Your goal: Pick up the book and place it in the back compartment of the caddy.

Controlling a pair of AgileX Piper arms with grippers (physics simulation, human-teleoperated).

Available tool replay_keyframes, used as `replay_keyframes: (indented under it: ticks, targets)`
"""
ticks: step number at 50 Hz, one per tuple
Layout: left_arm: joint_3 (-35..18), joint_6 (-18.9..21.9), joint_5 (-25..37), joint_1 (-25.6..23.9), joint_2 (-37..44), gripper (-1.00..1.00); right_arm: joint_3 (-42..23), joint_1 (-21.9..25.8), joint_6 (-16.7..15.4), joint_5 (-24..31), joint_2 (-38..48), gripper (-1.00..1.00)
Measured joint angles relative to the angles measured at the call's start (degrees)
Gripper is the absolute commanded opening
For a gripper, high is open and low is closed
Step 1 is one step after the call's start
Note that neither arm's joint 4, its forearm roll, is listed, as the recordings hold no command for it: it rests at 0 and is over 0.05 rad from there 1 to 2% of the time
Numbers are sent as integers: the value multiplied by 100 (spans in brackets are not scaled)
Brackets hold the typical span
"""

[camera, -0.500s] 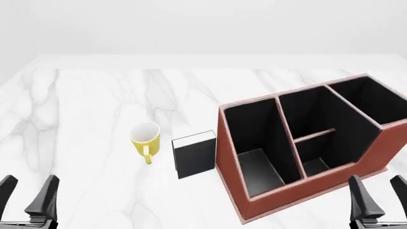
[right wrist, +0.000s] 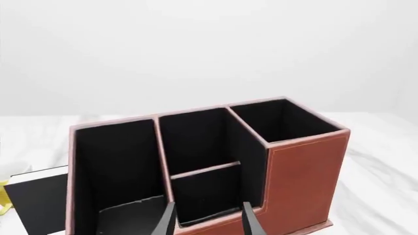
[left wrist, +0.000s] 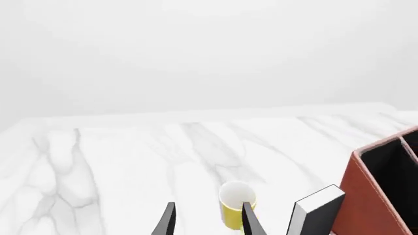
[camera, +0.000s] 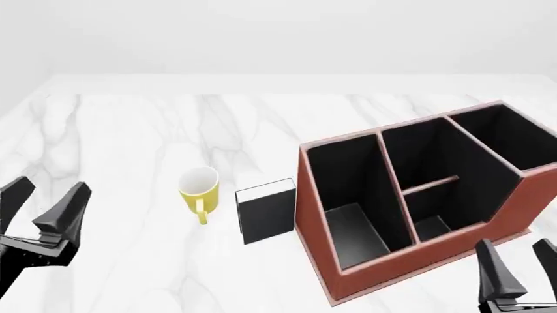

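From the front view I see the book [camera: 266, 210] standing upright on the white marble counter [camera: 130, 137], black cover facing me and white page edges on top. It sits between the yellow mug [camera: 199, 190] on its left and the caddy [camera: 418, 202] on its right, just beside the caddy's near corner wall; I cannot tell whether they touch. The caddy lies angled on the counter, all four cells holding nothing. The back compartment [camera: 431, 156] is the farther of the two small cells split by the low divider [camera: 430, 185].

My left gripper [camera: 42, 207] hangs over the counter at the left edge, well apart from the mug and book, jaws spread and holding nothing. In the left wrist view the mug [left wrist: 235, 204] shows just past the fingertips [left wrist: 168, 220]. My right gripper [camera: 515, 270] sits low at the near right, in front of the caddy, jaws likewise released and gripping nothing
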Motion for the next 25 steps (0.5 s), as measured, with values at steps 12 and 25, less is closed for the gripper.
replay_keyframes:
  ticks: [12, 25]
  targets:
    - [-3679, 887, 2233, -1252, 2626, 100, 6, 23, 46, 20, 19, 100]
    - [-6194, 1283, 3993, -2019, 4415, 100, 15, 34, 81, 13, 72, 100]
